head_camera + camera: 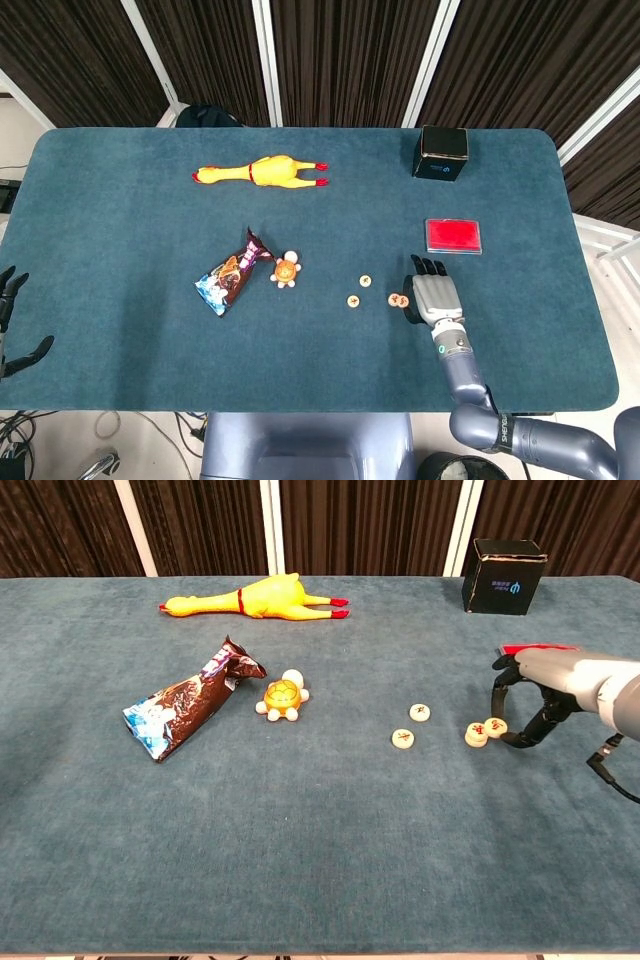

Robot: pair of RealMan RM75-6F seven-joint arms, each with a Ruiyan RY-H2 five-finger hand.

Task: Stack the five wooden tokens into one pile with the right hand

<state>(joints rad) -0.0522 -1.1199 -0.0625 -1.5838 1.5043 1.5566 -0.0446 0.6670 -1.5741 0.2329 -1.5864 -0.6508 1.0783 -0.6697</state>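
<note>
Two loose wooden tokens (420,712) (402,738) lie right of the table's middle; the head view shows them too (366,281) (353,300). To their right stands a short token pile (476,736). My right hand (545,692) reaches in from the right, fingers arched down, and pinches another token (495,726), tilted against the pile's right edge. In the head view the right hand (432,297) sits just right of the pile (398,299). My left hand (10,322) hangs off the table's left edge, fingers spread, holding nothing.
A red flat case (545,649) lies just behind the right hand, a black box (505,576) further back. A toy turtle (282,697), a snack bag (185,709) and a yellow rubber chicken (255,597) occupy the left and middle.
</note>
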